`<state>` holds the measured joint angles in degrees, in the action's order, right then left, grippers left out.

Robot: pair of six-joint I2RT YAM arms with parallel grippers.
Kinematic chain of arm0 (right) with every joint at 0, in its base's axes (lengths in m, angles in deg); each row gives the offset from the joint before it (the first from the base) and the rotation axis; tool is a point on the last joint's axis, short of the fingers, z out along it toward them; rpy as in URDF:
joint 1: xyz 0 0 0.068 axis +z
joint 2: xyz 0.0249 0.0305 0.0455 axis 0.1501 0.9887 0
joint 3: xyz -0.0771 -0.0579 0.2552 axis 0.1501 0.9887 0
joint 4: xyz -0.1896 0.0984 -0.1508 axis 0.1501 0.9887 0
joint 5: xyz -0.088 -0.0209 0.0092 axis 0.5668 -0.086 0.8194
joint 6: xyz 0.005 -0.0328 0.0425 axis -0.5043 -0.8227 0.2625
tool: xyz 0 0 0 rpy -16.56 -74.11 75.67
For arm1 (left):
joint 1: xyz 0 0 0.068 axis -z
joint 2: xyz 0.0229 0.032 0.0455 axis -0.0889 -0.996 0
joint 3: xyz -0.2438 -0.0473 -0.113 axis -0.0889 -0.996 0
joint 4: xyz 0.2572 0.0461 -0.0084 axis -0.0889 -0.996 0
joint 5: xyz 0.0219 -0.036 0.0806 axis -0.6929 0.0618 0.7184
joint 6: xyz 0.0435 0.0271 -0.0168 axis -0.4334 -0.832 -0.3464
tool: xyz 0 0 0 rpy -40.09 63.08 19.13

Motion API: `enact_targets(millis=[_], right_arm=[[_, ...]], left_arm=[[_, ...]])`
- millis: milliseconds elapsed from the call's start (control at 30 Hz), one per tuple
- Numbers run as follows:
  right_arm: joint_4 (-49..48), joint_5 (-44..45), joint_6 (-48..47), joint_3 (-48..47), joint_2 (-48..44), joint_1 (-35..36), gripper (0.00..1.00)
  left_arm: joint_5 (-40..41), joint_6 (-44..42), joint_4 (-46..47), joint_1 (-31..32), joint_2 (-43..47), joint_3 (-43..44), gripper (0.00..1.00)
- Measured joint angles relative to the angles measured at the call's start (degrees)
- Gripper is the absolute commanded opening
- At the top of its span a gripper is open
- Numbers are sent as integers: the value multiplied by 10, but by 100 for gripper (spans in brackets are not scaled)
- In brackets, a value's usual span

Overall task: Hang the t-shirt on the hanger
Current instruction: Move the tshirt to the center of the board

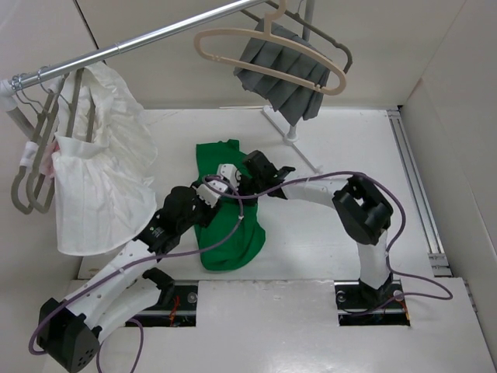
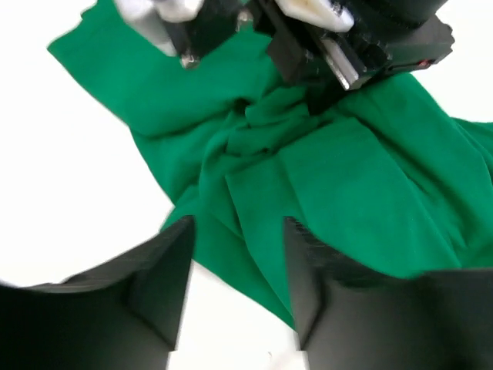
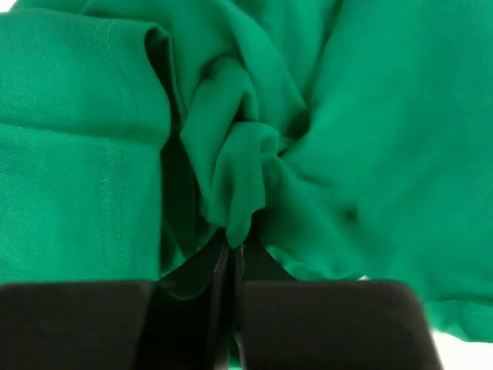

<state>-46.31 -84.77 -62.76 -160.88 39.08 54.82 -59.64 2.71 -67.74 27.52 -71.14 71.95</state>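
Big white worktop (image 1: 334, 233) spreads under both arms. The t-shirt (image 1: 229, 241) lies crumpled on it, directly beneath both grippers and trailing back from them toward the arm bases. Up at the rail (image 1: 147, 37) hangs the hanger (image 1: 233, 33), well beyond the grippers and well apart from the t-shirt. The right gripper (image 3: 231, 258) is low in the cloth, jaws pressed together on a bunched ridge of t-shirt. The left gripper (image 2: 239, 270) sits just beside it with jaws parted, the t-shirt's edge lying below the gap. Whether its fingers touch the cloth, I cannot tell.
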Motion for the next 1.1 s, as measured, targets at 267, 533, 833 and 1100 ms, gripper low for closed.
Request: enact_targets(millis=[267, 533, 833, 1100], right_arm=[[-3, 9, 18, 111, -134, -25, 0], [18, 23, 33, 231, -326, -38, 0], [45, 1, 62, 322, -390, -54, 20], [76, -23, 65, 366, -409, -202, 0]], left_arm=[[-36, -33, 0, 0, -1, -9, 72], [-143, -136, -23, 24, -147, 12, 78], [-256, -225, -63, 79, -190, 15, 0], [-266, -300, -129, 78, -145, 33, 0]])
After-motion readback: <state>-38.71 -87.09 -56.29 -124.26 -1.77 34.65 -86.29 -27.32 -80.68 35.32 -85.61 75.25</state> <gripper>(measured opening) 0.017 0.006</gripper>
